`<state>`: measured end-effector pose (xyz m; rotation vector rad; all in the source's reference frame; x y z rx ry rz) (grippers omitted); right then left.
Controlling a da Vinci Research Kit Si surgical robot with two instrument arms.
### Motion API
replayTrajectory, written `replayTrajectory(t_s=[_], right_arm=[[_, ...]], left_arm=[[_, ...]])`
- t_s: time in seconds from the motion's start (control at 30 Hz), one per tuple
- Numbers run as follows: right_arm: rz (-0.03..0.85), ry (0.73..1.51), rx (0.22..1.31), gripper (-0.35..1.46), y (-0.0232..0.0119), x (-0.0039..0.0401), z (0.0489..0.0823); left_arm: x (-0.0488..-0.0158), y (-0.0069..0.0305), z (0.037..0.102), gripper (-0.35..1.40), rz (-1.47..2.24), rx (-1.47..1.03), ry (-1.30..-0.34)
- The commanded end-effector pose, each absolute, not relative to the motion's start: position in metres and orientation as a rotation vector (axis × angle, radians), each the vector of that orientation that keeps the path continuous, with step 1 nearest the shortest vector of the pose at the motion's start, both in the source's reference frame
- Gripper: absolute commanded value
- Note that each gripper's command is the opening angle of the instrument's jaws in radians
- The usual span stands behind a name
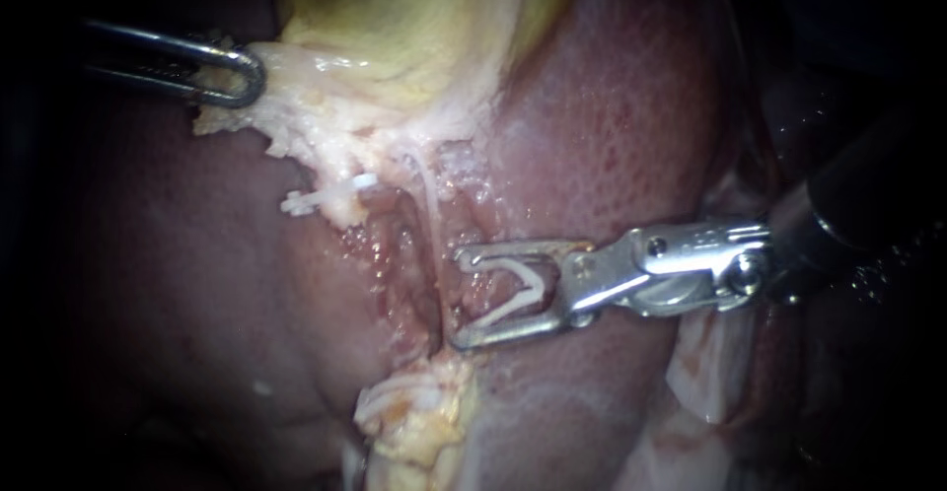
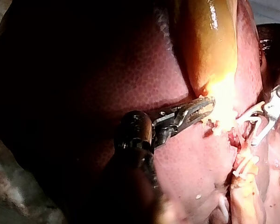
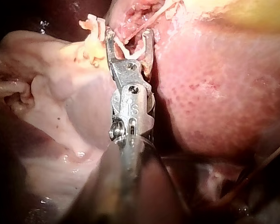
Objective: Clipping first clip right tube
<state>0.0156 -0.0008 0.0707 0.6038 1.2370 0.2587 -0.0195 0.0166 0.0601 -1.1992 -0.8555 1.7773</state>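
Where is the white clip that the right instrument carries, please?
In the endoscope view, right of centre: the white clip sits in the jaws of the right instrument, over the liver, just right of the pale tube.

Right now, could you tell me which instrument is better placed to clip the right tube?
Right: my right instrument holds a clip beside the right tube; my left instrument grips the gallbladder farther off.

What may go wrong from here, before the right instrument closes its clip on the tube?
1. The thin tube lies at the tips of the right instrument, not deep inside the white clip. Closing now may catch only part of it, or liver instead.
2. The left instrument holds the pale tissue. A slip would probably slacken the tube.
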Motion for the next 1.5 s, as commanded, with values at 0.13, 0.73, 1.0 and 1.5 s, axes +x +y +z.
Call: replayTrajectory(t_s=[0.13, 0.73, 1.0, 1.5], right_arm=[[0.296, 1.273, 0.643, 0.49, -0.0014, 0.017, 0.0715], [0.197, 1.401, 0.873, 0.44, -0.0056, 0.0156, 0.0686], [0.252, 1.379, 0.914, 0.24, -0.0055, 0.0151, 0.0683], [0.347, 1.375, 0.855, -0.35, -0.0054, 0.0141, 0.0681]], left_arm=[[-0.0194, 0.0165, 0.0601, -0.35, 1.778, -1.199, -0.855], [-0.0194, 0.0165, 0.0602, -0.35, 1.778, -1.2, -0.855], [-0.0194, 0.0165, 0.0602, -0.35, 1.778, -1.2, -0.855], [-0.0193, 0.0165, 0.0602, -0.35, 1.778, -1.2, -0.855]])
